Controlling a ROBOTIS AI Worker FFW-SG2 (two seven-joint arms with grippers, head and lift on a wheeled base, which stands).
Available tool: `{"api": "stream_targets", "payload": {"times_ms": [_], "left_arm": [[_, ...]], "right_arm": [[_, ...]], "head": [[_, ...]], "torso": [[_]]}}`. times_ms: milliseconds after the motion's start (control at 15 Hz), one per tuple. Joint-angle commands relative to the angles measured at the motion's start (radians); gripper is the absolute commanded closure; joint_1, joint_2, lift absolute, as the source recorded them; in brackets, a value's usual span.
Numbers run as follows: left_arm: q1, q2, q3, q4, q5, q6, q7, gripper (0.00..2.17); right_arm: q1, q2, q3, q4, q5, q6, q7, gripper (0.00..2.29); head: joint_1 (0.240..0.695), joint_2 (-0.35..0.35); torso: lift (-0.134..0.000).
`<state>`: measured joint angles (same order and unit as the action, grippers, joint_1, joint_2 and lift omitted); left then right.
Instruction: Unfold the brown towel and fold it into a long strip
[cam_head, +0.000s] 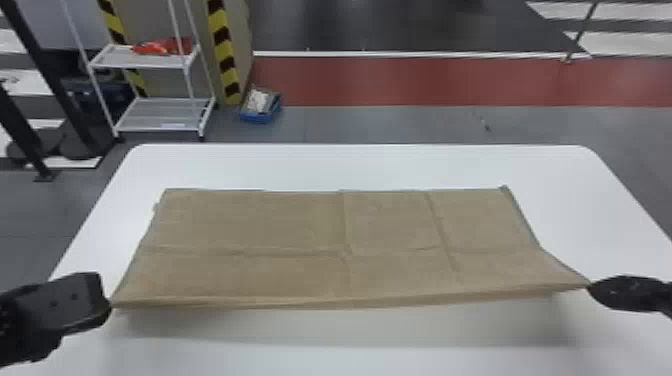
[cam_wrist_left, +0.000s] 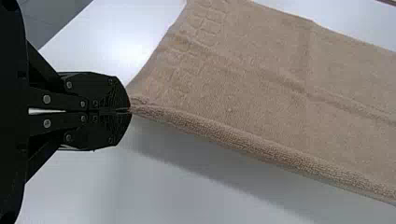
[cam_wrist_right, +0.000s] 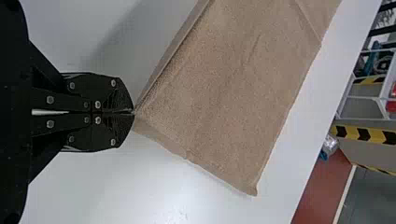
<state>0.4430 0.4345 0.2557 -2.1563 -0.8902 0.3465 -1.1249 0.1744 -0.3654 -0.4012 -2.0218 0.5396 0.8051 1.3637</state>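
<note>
Locate the brown towel (cam_head: 280, 225) spread crosswise on the counter (cam_head: 360, 165), flat at the far part and raised at the near edge. Note the left end effector (cam_wrist_left: 129, 111), closed on one near corner, and the right end effector (cam_wrist_right: 133, 112), closed on the other. Gripped at both ends, presumably to hold the edge taut and straight for a lengthwise fold. Advance both corners evenly; otherwise, risk skewing the strip.

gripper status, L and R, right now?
Left gripper: closed on the near-left corner of the brown towel.
Right gripper: closed on the towel's near-right corner.
</note>
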Motion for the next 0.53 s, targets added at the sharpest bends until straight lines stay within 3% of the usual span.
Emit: {"api": "stream_targets", "payload": {"times_ms": [0,200,467], "left_arm": [[-0.076,0.001,0.008,-0.017,0.008,0.006,-0.05,1.89],[-0.21,0.001,-0.039,0.007,0.016,0.012,-0.105,1.89],[-0.464,-0.011,-0.207,0.21,0.002,0.049,-0.119,1.89]], "right_arm": [[-0.066,-0.01,-0.007,0.022,-0.004,0.05,0.003,1.48],[-0.164,-0.015,0.008,0.106,0.008,0.096,0.003,1.48],[-0.328,-0.026,0.087,0.295,0.063,0.151,0.003,1.48]], "head": [[0.695,-0.023],[0.695,-0.051],[0.695,-0.09]], "torso": [[-0.123],[-0.123],[-0.123]]}}
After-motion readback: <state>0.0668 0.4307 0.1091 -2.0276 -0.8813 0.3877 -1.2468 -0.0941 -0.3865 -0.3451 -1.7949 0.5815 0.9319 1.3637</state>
